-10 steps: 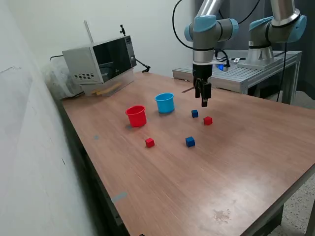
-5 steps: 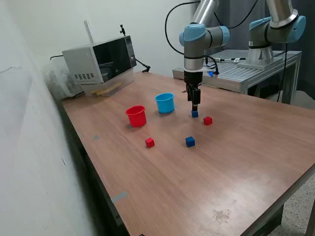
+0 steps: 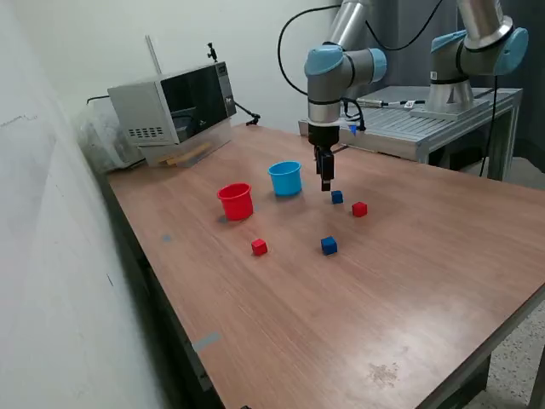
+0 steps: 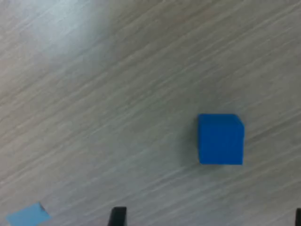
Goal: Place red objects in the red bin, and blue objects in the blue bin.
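My gripper (image 3: 324,182) hangs just above the table, between the light blue cup (image 3: 286,178) and a dark blue cube (image 3: 337,197), slightly to the exterior view's left of that cube. In the wrist view its two dark fingertips (image 4: 117,216) stand wide apart and hold nothing, and the blue cube (image 4: 220,139) lies on the wood ahead of the gap. A red cube (image 3: 359,209) sits beside that blue cube. A second blue cube (image 3: 329,245) and a second red cube (image 3: 259,247) lie nearer the front. The red cup (image 3: 236,202) stands upright to the left of the blue cup.
A microwave (image 3: 173,106) stands at the table's far left corner. A second robot arm (image 3: 473,60) is mounted on a metal stand behind the table at the right. A corner of light blue (image 4: 28,215) shows at the wrist view's edge.
The arm has swung toward the exterior view's left, from right of the near blue cube to just left of it, closer to the blue cup. The cubes and cups have not moved.
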{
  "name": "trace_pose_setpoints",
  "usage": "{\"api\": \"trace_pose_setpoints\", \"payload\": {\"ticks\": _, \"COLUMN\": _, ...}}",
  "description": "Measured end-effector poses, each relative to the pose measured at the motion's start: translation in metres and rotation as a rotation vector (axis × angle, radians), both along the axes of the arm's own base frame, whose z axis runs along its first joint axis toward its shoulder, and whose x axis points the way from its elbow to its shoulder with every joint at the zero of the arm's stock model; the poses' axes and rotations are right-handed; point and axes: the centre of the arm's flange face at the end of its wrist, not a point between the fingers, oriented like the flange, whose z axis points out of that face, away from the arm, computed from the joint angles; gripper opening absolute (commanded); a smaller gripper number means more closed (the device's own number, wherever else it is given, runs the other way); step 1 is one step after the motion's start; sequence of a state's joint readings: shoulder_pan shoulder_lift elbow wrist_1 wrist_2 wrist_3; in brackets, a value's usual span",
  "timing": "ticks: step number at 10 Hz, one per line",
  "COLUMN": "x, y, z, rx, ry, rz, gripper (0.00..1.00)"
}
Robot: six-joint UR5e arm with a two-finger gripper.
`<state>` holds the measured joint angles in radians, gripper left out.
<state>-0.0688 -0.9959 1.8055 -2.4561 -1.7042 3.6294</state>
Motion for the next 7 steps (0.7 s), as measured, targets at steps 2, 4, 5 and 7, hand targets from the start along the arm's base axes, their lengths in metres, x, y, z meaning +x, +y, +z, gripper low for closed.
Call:
{"api": "trace_pose_setpoints", "payload": {"ticks": 2, "x": 0.005, "y": 0.003, "z": -0.008, "rx": -0.001, "ry": -0.019, "rz": -0.005, "gripper": 1.00}}
{"api": "trace_pose_setpoints", "payload": {"ticks": 4, "x": 0.011, "y": 0.003, "z": -0.014, "rx": -0.003, "ry": -0.034, "rz": -0.005, "gripper": 1.00}}
{"api": "trace_pose_setpoints", "payload": {"ticks": 5, "x": 0.012, "y": 0.002, "z": -0.015, "rx": -0.004, "ry": -0.038, "rz": -0.005, "gripper": 1.00}}
{"api": "trace_pose_setpoints", "payload": {"ticks": 7, "x": 0.014, "y": 0.001, "z": -0.016, "rx": -0.004, "ry": -0.041, "rz": -0.002, "gripper": 1.00}}
